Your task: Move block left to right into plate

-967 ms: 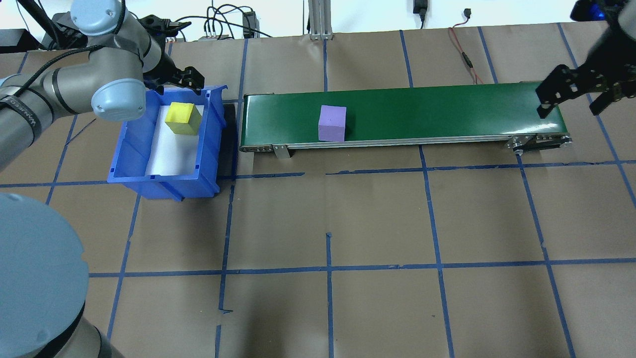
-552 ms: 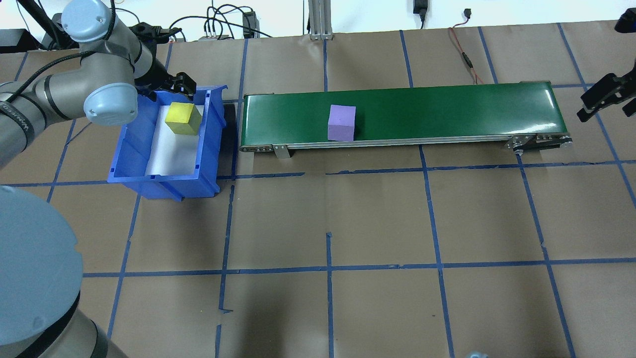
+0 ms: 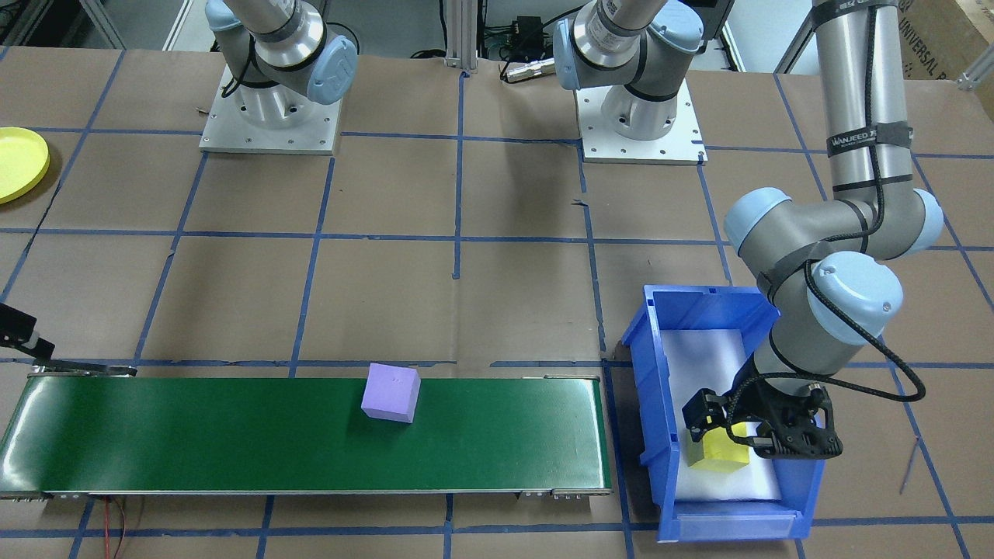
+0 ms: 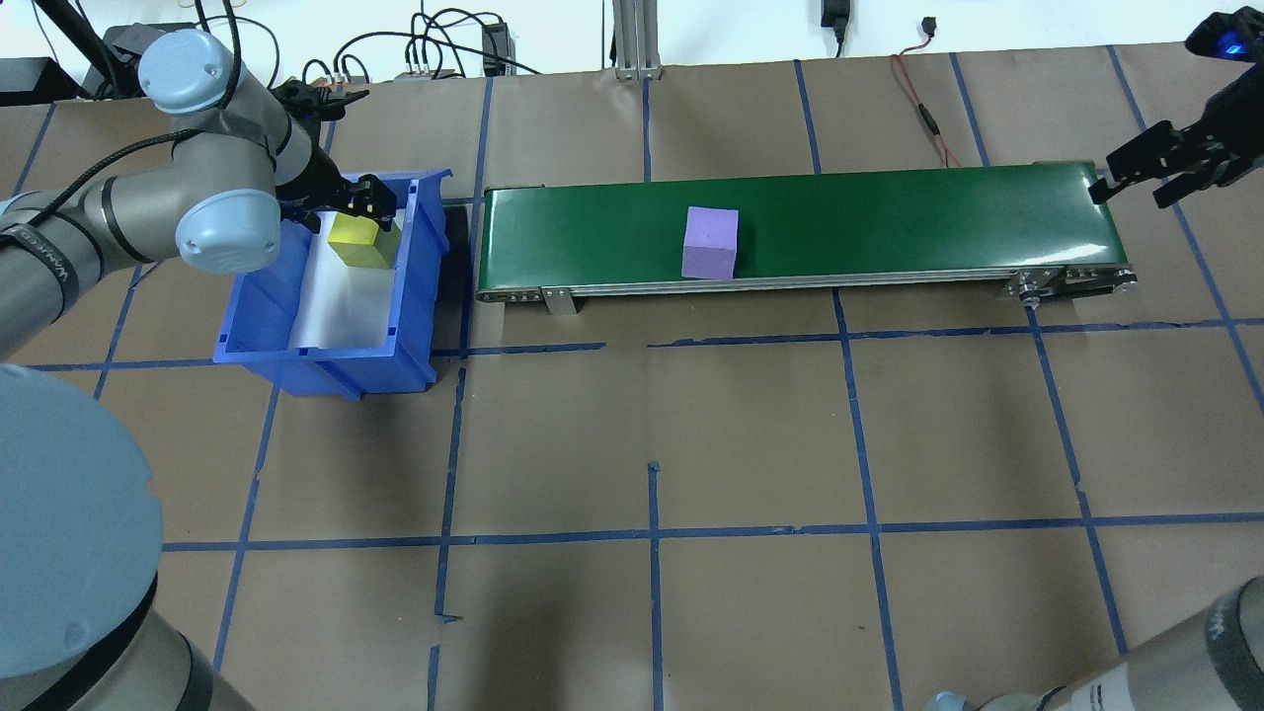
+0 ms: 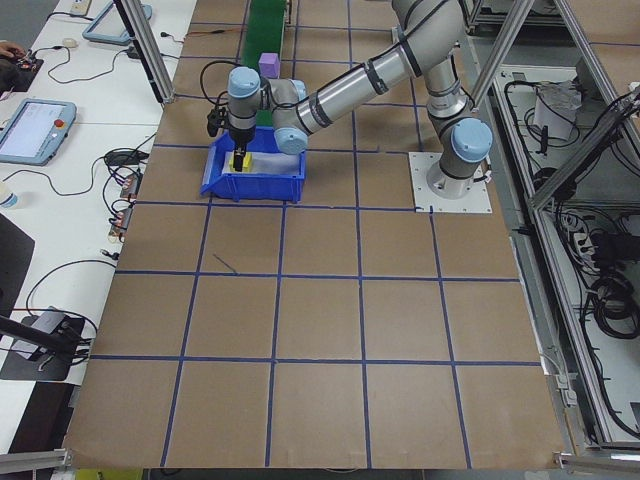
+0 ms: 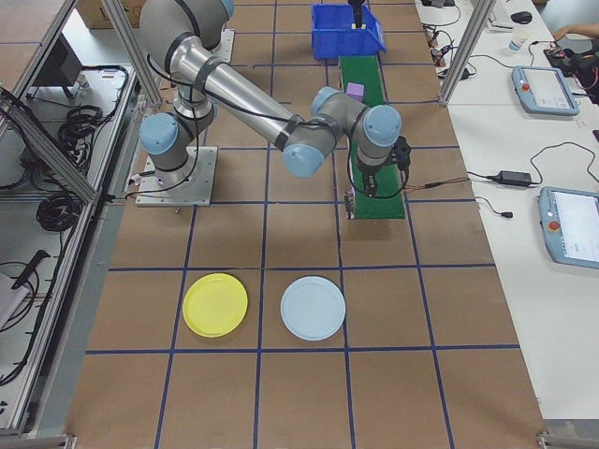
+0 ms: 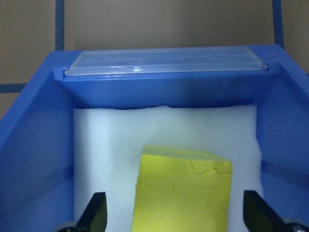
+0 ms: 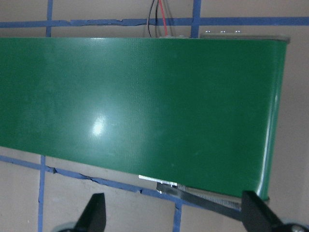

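Left gripper open astride yellow foam cube in blue plastic bin.
Right gripper open at far-right green conveyor belt; risk: purple foam cube arrives unclamped, overruns.

The desk wears matt brown paper, slightly creased, crossed by strips of blue tape. The long green conveyor belt has a fine-textured, faintly glossy surface that catches a glare spot, with a bare metal side rail. The blue rectangular bin is smooth, shiny plastic, lined with grainy white foam sheet. The yellow cube looks like matt foam with a dented skin; the purple cube seems the same soft, dull stuff. The round yellow plate appears to be smooth plastic.
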